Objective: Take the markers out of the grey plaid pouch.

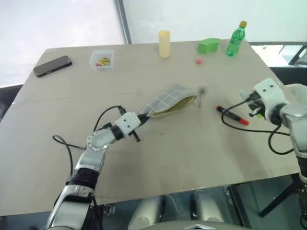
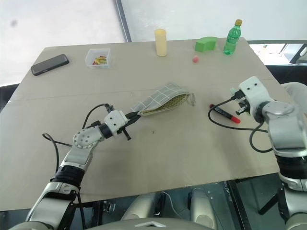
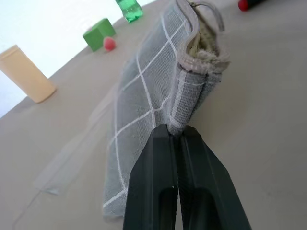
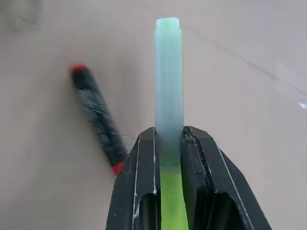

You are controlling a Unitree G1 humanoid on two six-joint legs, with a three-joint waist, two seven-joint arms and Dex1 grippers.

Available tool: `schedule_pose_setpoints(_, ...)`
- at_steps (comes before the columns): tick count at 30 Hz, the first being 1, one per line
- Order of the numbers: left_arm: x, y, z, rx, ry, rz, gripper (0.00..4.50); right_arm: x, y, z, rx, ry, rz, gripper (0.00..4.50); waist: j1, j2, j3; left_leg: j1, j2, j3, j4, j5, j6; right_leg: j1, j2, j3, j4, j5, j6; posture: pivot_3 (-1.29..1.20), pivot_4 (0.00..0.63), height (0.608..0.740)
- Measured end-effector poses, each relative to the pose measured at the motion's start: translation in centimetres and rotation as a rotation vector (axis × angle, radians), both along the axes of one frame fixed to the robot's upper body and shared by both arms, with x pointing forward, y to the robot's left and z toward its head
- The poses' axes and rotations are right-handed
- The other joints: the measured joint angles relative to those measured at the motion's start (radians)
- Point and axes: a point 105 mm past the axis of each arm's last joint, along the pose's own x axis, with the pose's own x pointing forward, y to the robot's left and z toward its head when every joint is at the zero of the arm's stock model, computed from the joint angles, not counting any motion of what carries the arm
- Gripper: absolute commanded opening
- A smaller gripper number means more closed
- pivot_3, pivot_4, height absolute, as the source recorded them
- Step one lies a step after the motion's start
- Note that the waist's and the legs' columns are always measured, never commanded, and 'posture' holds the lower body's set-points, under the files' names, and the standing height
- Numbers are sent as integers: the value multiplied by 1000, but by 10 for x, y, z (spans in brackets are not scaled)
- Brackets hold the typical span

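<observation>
Left eye view: tan worktop carries all items. Grey plaid pouch sits near centre, one end raised off the surface, mouth open toward the robot's right w/ pale lining visible. Left gripper has its fingers pressed together on the pouch's near corner. Right gripper is at the right side of the worktop, just beside the red marker, which lies flat on the surface, well apart from the pouch mouth.

Along the far edge, L to R: black phone, clear tray w/ small coloured bits, yellow cylinder, green block, small red ball, green bottle.

Left wrist view adds detail the head cams lack: the black fingers meet w/ no gap, pinching a fold of pouch fabric at the seam. Pouch stands on edge, grid lines clear, open zip end and ring pull at the far end. Yellow cylinder, green block and red ball appear behind it.

Right wrist view shows what the head cams cannot resolve: the fingers are clamped on the light green marker, which projects straight out beyond the tips, clear of the worktop. Red marker lies on the surface beside and below it, not touching; body dark, red at both ends here.
</observation>
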Motion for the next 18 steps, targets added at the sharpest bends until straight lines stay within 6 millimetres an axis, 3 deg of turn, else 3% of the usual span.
schedule_pose_setpoints(4,-6,5,0,11,-8,8,0,18,-12,-30,-60,51,-3,130,0,0,0,0,0,0,0,0,1,0,0,0,0,0,0,0,150,740)
schedule_pose_setpoints(6,-8,7,1,12,-16,15,0,22,-12,-43,-68,77,14,1159,2,0,0,0,0,0,0,-1,2,0,0,0,0,0,0,0,150,740)
schedule_pose_setpoints(9,-10,13,3,16,-26,37,0,26,-11,-48,-68,78,37,2313,1,0,0,0,0,0,0,-1,2,0,1,0,0,0,0,0,150,740)
schedule_pose_setpoints(11,-13,20,1,27,-27,57,0,26,-12,-44,-84,58,50,3179,0,1,0,0,0,0,0,-1,2,0,1,1,0,0,0,0,150,740)
schedule_pose_setpoints(14,-20,37,-2,40,-23,118,0,18,1,-28,-9,-40,107,3179,-1,1,0,0,1,0,-2,-1,2,-1,1,1,0,0,0,0,150,740)
schedule_pose_setpoints(17,-27,55,-2,63,-33,168,0,3,23,2,128,-182,223,3179,1,1,0,1,2,0,-3,-3,4,-1,1,1,0,0,0,0,150,740)
schedule_pose_setpoints(18,-35,71,-4,83,-33,205,0,-13,36,19,182,-249,304,3179,2,1,0,1,2,0,-3,-4,2,-1,1,1,0,0,0,0,150,740)
